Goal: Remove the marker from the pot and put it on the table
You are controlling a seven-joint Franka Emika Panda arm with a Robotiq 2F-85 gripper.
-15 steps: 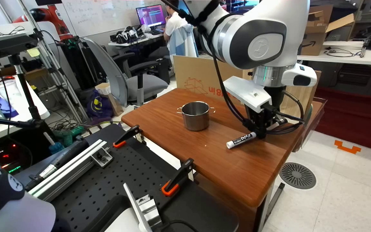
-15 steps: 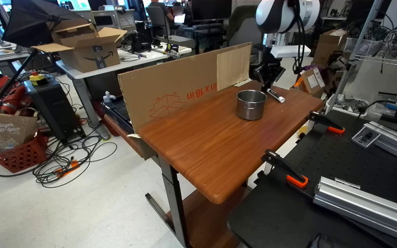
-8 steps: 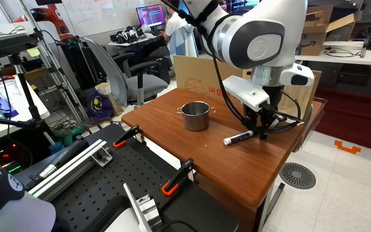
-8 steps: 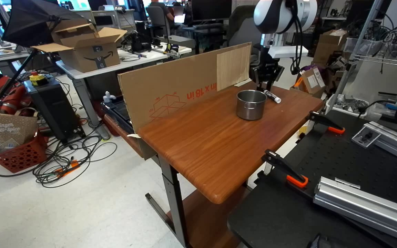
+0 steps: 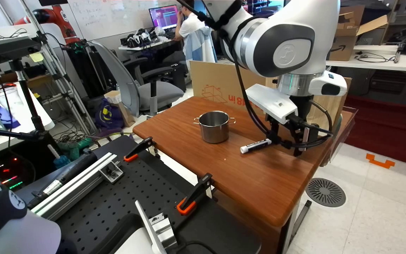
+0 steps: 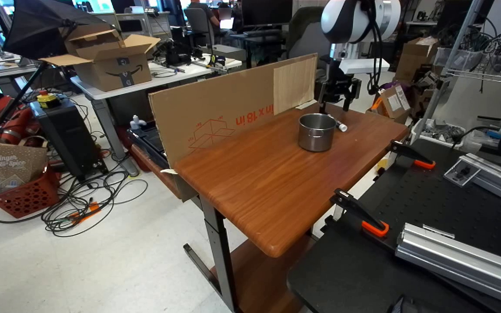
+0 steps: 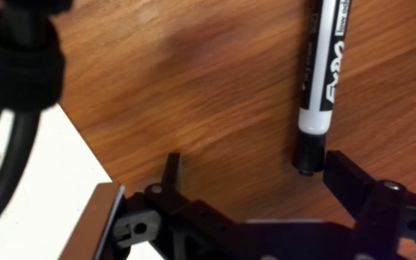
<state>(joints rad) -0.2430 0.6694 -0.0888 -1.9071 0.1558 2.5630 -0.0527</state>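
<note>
In an exterior view, the slim black-and-white marker (image 5: 256, 145) lies on the brown wooden table (image 5: 238, 178), four o'clock from the round grey metal pot (image 5: 215, 132). My black fingers (image 7: 347, 175) stand apart; I judge only retraction remains.

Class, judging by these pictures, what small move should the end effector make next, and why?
Probably lift the end effector gently straight up: its fingers stand apart, and the marker lies on the table, outside the pot, so the task looks done. One finger appears right beside the marker's black end, perhaps touching, so moving sideways could nudge it.
</note>
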